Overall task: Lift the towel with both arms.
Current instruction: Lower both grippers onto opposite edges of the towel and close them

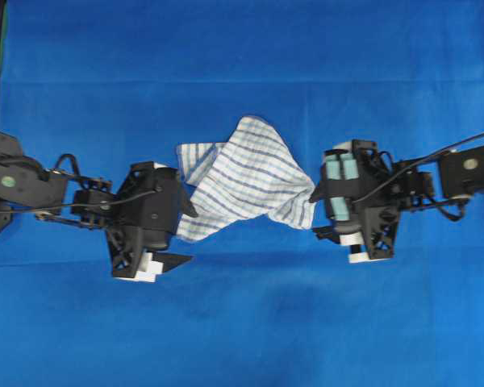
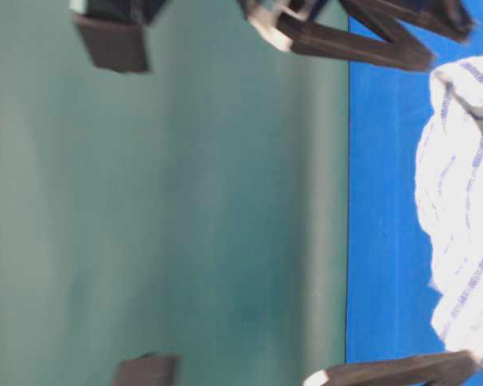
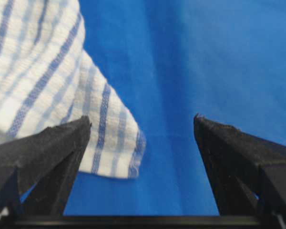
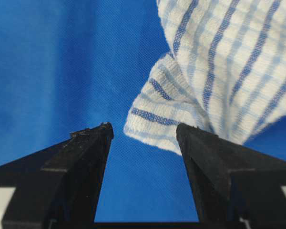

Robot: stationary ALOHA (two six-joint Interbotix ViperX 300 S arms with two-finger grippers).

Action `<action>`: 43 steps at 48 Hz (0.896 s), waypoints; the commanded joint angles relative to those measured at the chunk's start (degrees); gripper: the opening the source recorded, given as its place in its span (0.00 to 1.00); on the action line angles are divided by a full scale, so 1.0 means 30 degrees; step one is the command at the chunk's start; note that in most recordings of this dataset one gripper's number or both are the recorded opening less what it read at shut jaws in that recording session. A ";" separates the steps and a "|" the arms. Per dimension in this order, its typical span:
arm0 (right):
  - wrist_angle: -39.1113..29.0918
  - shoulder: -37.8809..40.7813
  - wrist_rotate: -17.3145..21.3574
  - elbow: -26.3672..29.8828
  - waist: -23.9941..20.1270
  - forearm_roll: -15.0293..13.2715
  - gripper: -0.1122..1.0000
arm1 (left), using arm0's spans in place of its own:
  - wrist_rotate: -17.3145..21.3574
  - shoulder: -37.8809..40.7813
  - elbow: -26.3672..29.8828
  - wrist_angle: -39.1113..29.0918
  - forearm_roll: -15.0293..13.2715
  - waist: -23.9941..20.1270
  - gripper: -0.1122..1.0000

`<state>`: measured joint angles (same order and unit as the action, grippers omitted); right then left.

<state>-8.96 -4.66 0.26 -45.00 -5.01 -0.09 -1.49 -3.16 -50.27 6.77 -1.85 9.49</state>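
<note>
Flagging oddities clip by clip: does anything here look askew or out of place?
Only the striped towel: it lies crumpled and folded over itself on the blue table cloth, not flat. The left gripper and right gripper are open at its corners, holding nothing.

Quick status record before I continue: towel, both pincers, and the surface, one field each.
towel: crumpled striped towel lying on the cloth, between the two arms
left pincer: left pincer open, towel corner beside one finger, nothing gripped
right pincer: right pincer open, towel corner just ahead of the tips, nothing gripped
surface: blue table cloth
lift: not yet done
</note>
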 commanded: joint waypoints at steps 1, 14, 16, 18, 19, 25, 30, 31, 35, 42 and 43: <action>0.0674 0.0586 0.0029 0.0527 -0.0029 0.0059 0.65 | 0.0000 0.0762 0.0322 0.0996 -0.0029 0.0000 0.93; 0.2168 0.2695 0.0029 0.0820 0.0234 0.0059 0.65 | 0.0000 0.3047 0.0117 0.3369 -0.0029 -0.0381 0.93; 0.2227 0.2988 0.0029 0.0850 0.0264 0.0059 0.65 | 0.0000 0.3311 0.0117 0.3457 -0.0029 -0.0469 0.92; 0.2227 0.3164 0.0059 0.0850 0.0322 0.0059 0.65 | 0.0000 0.3574 0.0117 0.3545 -0.0059 -0.0586 0.92; 0.2227 0.3340 0.0059 0.0820 0.0352 0.0059 0.65 | 0.0000 0.3691 0.0117 0.3545 -0.0088 -0.0615 0.92; 0.2227 0.3574 0.0059 0.0850 0.0439 0.0059 0.65 | 0.0000 0.4131 0.0205 0.3457 -0.0088 -0.0674 0.91; 0.2256 0.3574 0.0059 0.0879 0.0527 0.0059 0.65 | 0.0000 0.4072 0.0146 0.3398 -0.0088 -0.0791 0.85; 0.2256 0.3574 0.0059 0.0879 0.0586 0.0059 0.65 | 0.0000 0.4072 0.0117 0.3369 -0.0088 -0.0820 0.83; 0.2256 0.3574 0.0059 0.0908 0.0791 0.0059 0.61 | 0.0029 0.4072 0.0088 0.3047 -0.0088 -0.0850 0.67; 0.2197 0.3545 0.0000 0.0908 0.0879 0.0029 0.28 | 0.0088 0.3896 0.0293 0.1729 -0.0088 -0.0850 0.29; 0.2197 0.3545 0.0000 0.0938 0.0879 0.0029 0.22 | 0.0117 0.3809 0.0322 0.1523 -0.0088 -0.0850 0.25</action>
<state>-2.64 6.59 0.44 -43.24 -2.29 -0.09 -1.32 9.49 -49.83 13.80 -2.20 6.50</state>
